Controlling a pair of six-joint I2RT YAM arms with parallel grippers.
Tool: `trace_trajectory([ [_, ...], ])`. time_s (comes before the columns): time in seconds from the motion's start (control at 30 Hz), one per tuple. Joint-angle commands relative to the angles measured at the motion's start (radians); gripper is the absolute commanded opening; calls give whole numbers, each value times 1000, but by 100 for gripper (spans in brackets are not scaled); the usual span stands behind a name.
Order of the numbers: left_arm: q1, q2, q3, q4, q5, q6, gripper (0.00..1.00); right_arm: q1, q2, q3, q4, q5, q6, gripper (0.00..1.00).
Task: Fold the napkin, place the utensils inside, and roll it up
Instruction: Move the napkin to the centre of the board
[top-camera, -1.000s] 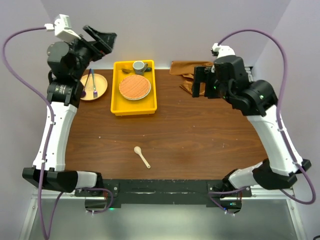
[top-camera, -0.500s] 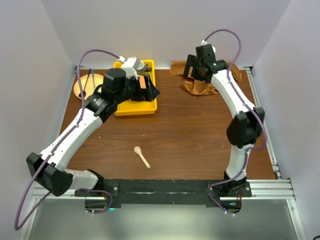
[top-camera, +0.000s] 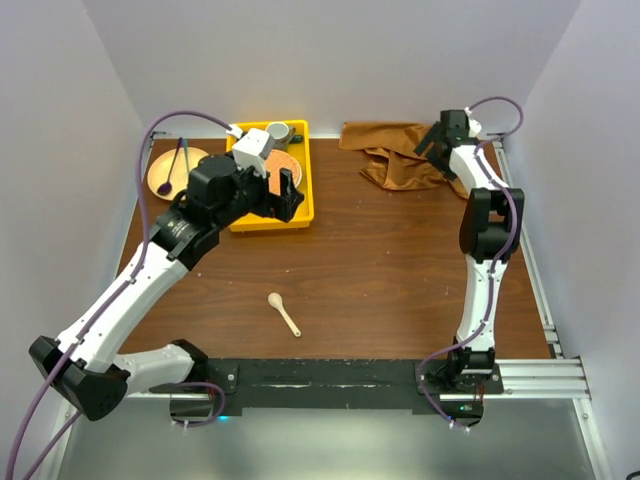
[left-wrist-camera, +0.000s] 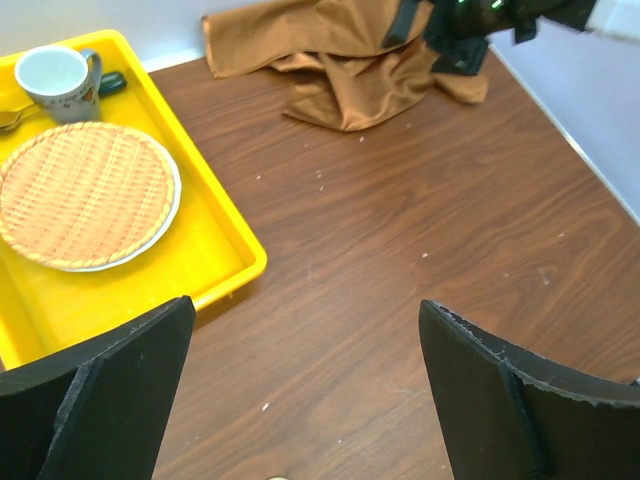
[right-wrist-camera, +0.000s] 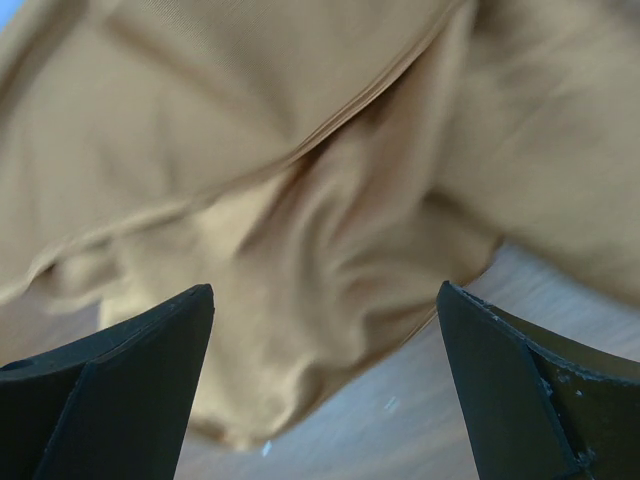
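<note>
Hovering over the crumpled napkin (right-wrist-camera: 300, 150), right gripper (right-wrist-camera: 325, 292) spread.

- The napkin (right-wrist-camera: 300, 200) is blurred in the right wrist view and runs past the top and both side edges.
- From above, the left arm (top-camera: 215, 190) covers much of the yellow tray (top-camera: 306, 190) and its lattice-topped pie (top-camera: 285, 160).

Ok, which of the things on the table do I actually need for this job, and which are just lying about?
For the job:
- napkin, crumpled at the far right
- cream spoon, alone near the front edge

Lying about:
- yellow tray
- lattice-topped pie and mug inside the tray
- round plate at the far left, with a purple spoon on it
</note>
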Motion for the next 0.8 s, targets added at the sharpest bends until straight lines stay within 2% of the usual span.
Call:
trace_trajectory([
  [0.0,-2,33,-5,18,-27,38,100,-61,8,45,130,26,28,97],
  [0.17,-2,64,8,21,-36,38,100,-96,71,83,187,11,14,95],
  [0.33,-2,73,28,4,-55,25,100,-97,190,231,167,-91,20,77],
  [0.43,-2,69,21,-3,-70,25,100,-97,195,219,150,-95,54,69],
  [0.47,-2,66,18,-3,-78,22,100,-97,184,208,147,-103,57,59],
  [0.53,-4,58,7,1,-81,19,100,-96,172,188,134,-135,51,46],
  [0.57,-2,53,5,6,-83,16,100,-94,155,183,95,-143,46,34],
  [0.7,-4,50,-7,17,-84,-14,100,-65,62,119,-73,-183,28,5],
  [0.77,-4,69,-1,23,-69,-36,99,-47,-13,37,-135,-206,3,3],
])
